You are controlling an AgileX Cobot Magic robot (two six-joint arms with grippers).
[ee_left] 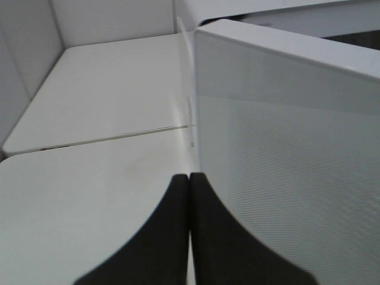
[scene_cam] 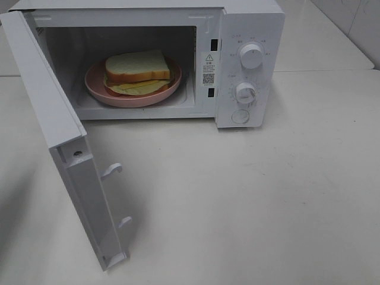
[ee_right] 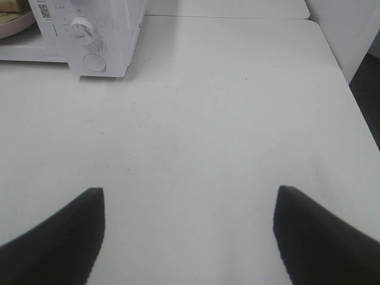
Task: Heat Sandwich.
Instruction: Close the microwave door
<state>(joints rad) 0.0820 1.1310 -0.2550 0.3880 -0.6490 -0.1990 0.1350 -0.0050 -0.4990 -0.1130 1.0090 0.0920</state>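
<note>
The sandwich (scene_cam: 138, 70), white bread with a tan crust and pale yellow filling, lies on a round pink plate (scene_cam: 98, 83) inside the white microwave (scene_cam: 249, 35). The microwave door (scene_cam: 65, 148) stands wide open toward the front left. Neither arm shows in the exterior high view. In the left wrist view my left gripper (ee_left: 189, 181) is shut with nothing in it, its tips just outside the door's outer face (ee_left: 285, 166). My right gripper (ee_right: 189, 199) is open over bare table, the microwave's knobs (ee_right: 83, 28) well ahead of it.
Two dials (scene_cam: 252, 55) and a round button (scene_cam: 240, 116) sit on the microwave's right panel. White table (scene_cam: 255, 202) spreads in front and to the right. A seam between two tabletops (ee_left: 101, 139) runs beside the door. Walls stand behind.
</note>
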